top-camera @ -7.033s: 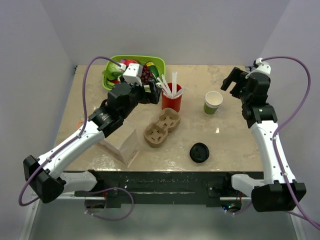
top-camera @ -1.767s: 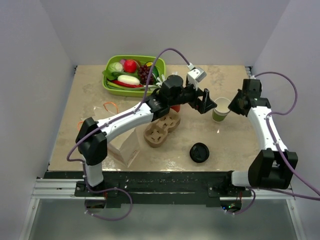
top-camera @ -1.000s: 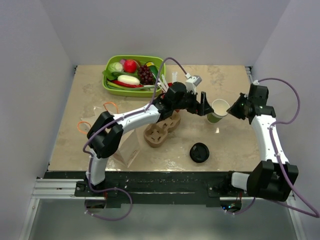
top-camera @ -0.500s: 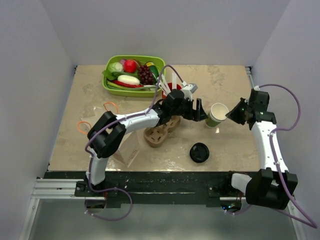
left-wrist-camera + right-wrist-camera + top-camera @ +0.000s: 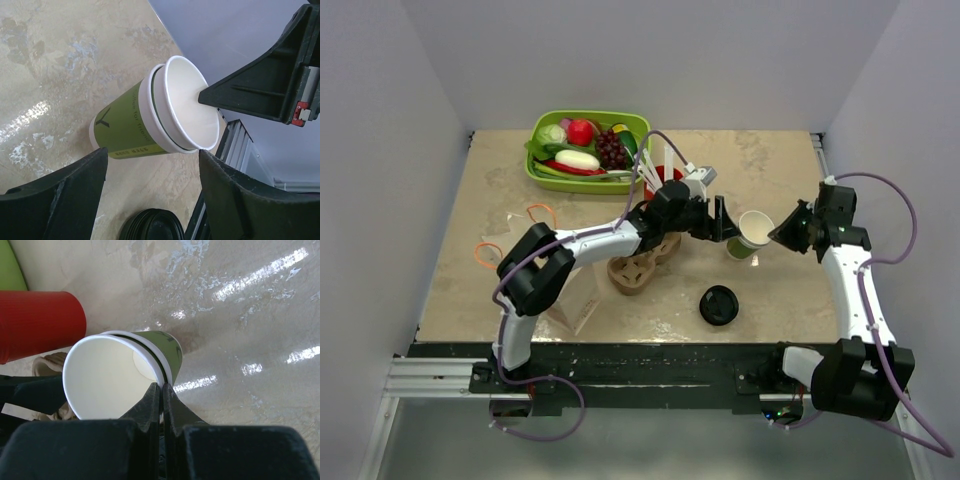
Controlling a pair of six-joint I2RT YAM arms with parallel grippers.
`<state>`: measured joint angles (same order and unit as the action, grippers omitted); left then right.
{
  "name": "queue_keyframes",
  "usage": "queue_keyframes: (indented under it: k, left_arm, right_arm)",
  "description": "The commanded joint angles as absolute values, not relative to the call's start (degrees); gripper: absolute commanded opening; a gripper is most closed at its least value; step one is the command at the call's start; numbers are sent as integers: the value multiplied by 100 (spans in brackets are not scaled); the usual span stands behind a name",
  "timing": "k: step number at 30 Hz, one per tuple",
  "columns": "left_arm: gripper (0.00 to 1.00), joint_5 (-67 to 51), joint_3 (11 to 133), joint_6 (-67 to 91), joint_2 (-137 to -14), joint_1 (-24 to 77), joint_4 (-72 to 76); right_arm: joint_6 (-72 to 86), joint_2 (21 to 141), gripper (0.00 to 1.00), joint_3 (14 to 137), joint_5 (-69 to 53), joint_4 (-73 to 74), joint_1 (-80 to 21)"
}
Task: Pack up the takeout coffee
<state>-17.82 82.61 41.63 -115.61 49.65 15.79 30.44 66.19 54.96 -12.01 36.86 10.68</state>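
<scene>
Top external view: the smooth green paper cup (image 5: 748, 232), white inside with a rolled rim, is held tilted right of centre above the glossy marbled desk (image 5: 770, 165), its rim wall pinched between the closed thin fingers of the right hand (image 5: 782, 232). Blocky black jaws of the left hand (image 5: 725, 222) stand spread on either side of the cup's base, a ribbed red cup (image 5: 40, 322) near at upper left and bare desk open toward the upper right. A round, ringed black lid (image 5: 719, 305) lies flat, apart, lower down.
</scene>
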Motion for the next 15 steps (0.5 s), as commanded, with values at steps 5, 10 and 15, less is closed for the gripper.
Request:
queue_keyframes:
  k: [5, 10, 15]
  left_arm:
    - [77, -1837, 8183, 4280, -11637, 5001, 2021]
    - [76, -1828, 8244, 4280, -11716, 5001, 2057]
    - [74, -1811, 8393, 4271, -11874, 5010, 2030]
  right_arm:
    - [3102, 6434, 0, 5519, -1257, 3621, 1099]
    - [3111, 6442, 0, 5555, -1406, 3586, 1099]
    - [3146, 6390, 0, 5520, -1511, 3507, 1099]
